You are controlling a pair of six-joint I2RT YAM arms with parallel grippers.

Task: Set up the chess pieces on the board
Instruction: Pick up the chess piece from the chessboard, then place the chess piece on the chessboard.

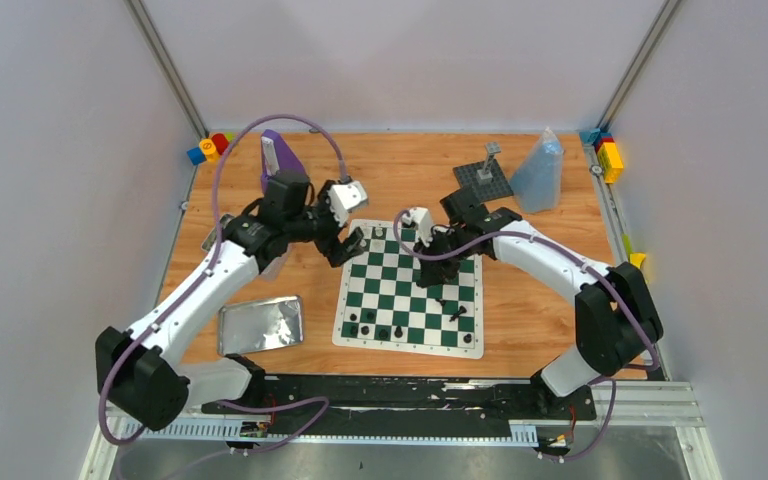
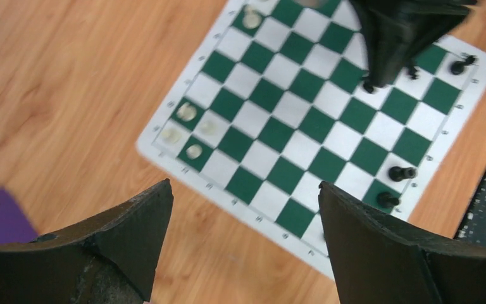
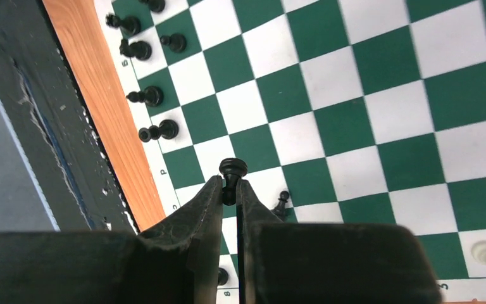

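The board (image 1: 400, 290) is a green-and-white checkered mat in the middle of the wooden table. Several black chess pieces (image 1: 383, 330) stand along its near edge, and a few white ones (image 1: 357, 240) stand at its far left corner. My left gripper (image 2: 245, 215) hovers open and empty above the board's left border, near the white pieces (image 2: 186, 112). Over the board's right half, my right gripper (image 3: 230, 187) is shut on a black pawn (image 3: 233, 170), whose base pokes out past the fingertips. Other black pieces (image 3: 159, 131) line the board edge below it.
A shiny metal tin lid (image 1: 260, 325) lies left of the board. A purple object (image 1: 278, 160) stands at the back left. At the back right are a dark grey baseplate with a post (image 1: 483, 178) and a clear plastic bag (image 1: 540, 170). Coloured blocks (image 1: 210, 148) sit in the far corners.
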